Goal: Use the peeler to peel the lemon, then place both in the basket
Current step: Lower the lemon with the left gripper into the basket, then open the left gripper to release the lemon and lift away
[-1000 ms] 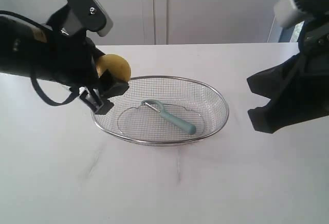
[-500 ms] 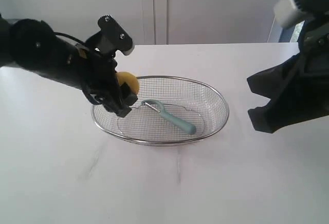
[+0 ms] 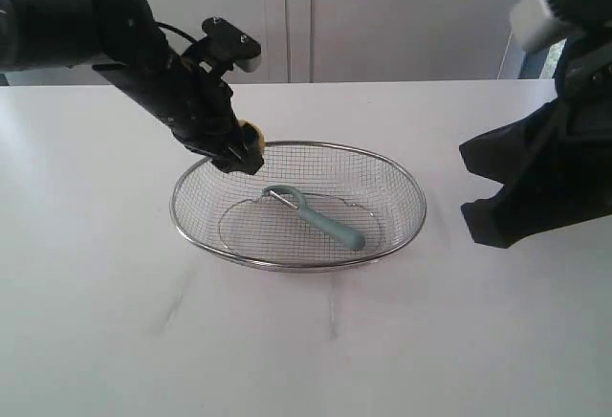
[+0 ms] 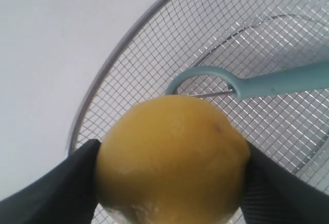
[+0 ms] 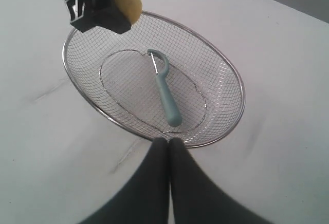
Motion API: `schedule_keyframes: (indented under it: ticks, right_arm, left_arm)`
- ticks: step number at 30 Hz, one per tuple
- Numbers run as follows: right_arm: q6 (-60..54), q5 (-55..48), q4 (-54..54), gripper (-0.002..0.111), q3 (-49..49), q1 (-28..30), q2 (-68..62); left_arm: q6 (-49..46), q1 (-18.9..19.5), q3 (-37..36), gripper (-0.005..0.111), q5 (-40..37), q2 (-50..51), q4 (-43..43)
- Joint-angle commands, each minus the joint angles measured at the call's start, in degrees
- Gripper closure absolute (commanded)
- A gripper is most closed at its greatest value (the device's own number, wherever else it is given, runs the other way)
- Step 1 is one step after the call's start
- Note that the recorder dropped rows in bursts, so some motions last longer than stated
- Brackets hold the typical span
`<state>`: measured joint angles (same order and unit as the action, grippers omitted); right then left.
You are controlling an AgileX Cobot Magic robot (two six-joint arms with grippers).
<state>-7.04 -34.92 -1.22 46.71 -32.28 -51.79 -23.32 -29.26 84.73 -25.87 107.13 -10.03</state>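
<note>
the left fingers [image 4: 59, 190] are clamped on the lemon [image 4: 172, 157], one dark finger pressing each side of the fruit. the lemon hangs just over the basket [image 3: 387, 192], at the rim or barely inside it, at the end the peeler's blade head points to. whether the fruit touches the mesh cannot be told. the part of its skin that shows is plain yellow and dimpled, with one small dark speck.

the peeler [image 3: 320, 218] lies flat in the middle of the basket, on the mesh base. its curved teal head is nearer the lemon and its pale teal handle runs away toward the opposite side. nothing grips it.

the basket stands on the white desk [image 3: 115, 321]. the left arm [image 3: 124, 39] slants down to the basket from outside the rim on the lemon's side.

the right fingers [image 5: 154, 183] are pressed together with nothing between them. they hang outside the basket, above the desk, just beyond the rim nearest the peeler's handle end and clear of it. the right arm [image 3: 540, 183] stays on that same side of the basket.
</note>
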Motion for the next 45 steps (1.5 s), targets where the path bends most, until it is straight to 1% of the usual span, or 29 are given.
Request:
schedule_keyframes:
  ticks: [1, 7, 17, 19, 26, 32, 34, 37, 41, 45]
  right_arm:
    - [-0.4, 0.7, 0.1, 0.108, 0.1, 0.4, 0.3]
    - [-0.4, 0.7, 0.1, 0.108, 0.1, 0.4, 0.3]
    - [-0.4, 0.5, 0.1, 0.108, 0.1, 0.4, 0.3]
    - [-0.4, 0.5, 0.1, 0.108, 0.1, 0.4, 0.3]
    - [-0.4, 0.6, 0.1, 0.108, 0.1, 0.4, 0.3]
    - [-0.4, 0.6, 0.1, 0.108, 0.1, 0.4, 0.3]
    - [-0.4, 0.5, 0.1, 0.108, 0.1, 0.4, 0.3]
    - [-0.4, 0.5, 0.1, 0.108, 0.1, 0.4, 0.3]
    - [-0.4, 0.5, 0.1, 0.108, 0.1, 0.4, 0.3]
    - [-0.4, 0.7, 0.1, 0.108, 0.1, 0.4, 0.3]
  left_arm:
    - [2.6, 0.0, 1.6, 0.107, -0.3, 4.7, -3.4]
    - [2.6, 0.0, 1.7, 0.107, 0.8, 8.3, -5.0]
    - [2.6, 0.0, 1.7, 0.106, 0.3, 9.9, -4.8]
    - [2.6, 0.0, 1.7, 0.1, 0.0, 10.2, -4.8]
    - [2.5, 0.0, 1.7, 0.068, -0.5, 10.3, -4.2]
    - [2.3, 0.0, 1.7, 0.034, -0.6, 10.3, -3.5]
    - [2.3, 0.0, 1.7, 0.026, -0.8, 10.1, -3.5]
    - [2.3, 0.0, 2.8, 0.022, -2.6, 9.8, -3.5]
    - [2.3, 0.0, 4.0, 0.022, -4.7, 8.4, -3.5]
    - [2.3, 0.0, 4.0, 0.022, -5.2, 6.7, -2.6]
